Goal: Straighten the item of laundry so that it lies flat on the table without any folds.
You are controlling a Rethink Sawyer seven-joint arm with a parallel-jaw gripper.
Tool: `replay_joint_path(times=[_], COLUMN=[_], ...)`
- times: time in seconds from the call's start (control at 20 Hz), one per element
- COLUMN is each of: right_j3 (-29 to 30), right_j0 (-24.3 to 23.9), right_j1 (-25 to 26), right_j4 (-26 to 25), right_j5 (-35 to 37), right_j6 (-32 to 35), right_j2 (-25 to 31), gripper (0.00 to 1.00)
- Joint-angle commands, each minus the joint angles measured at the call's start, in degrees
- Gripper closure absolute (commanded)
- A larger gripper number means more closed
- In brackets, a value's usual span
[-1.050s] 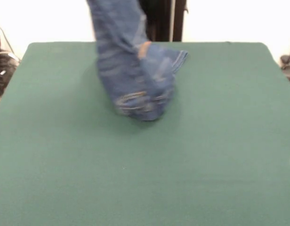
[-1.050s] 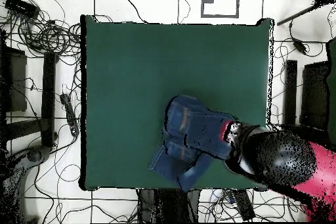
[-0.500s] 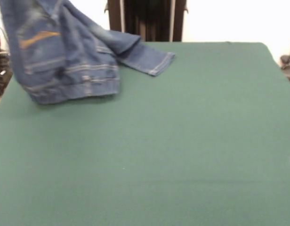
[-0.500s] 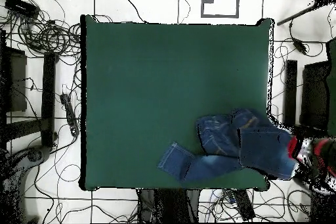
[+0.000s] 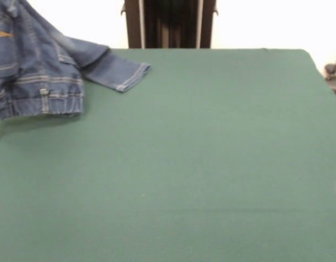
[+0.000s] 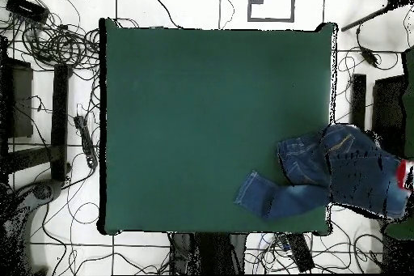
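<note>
The small dark blue denim jeans (image 6: 340,171) lie lengthwise across the dark green felt worktop's (image 5: 211,164) edge, half overhanging; most felt is bare; the claw's grip cannot be told.

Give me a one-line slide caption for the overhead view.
Jeans hang half over the table's edge, one leg trailing across the green top.

Table (image 5: 211,164) wide open; jeans (image 5: 42,71) block one corner (overhanging edge).
</note>
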Motion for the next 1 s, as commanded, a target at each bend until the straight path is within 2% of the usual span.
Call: replay_joint_path(times=[0.05,0.15,0.25,0.7,1.0], right_j3=[-11.6,-11.0,-8.0,7.9,12.2], right_j0=[0.8,1.3,2.1,5.7,8.5], right_j1=[5.5,5.9,5.6,5.0,5.6], right_j4=[-4.0,-3.9,-2.9,2.5,4.1], right_j5=[10.2,9.4,6.7,-11.7,-19.0], right_j6=[-22.5,-21.6,-19.8,-7.4,-2.3], right_j2=[10.1,10.3,10.1,8.6,7.4], gripper=[1.0,1.0,1.0,1.0,1.0])
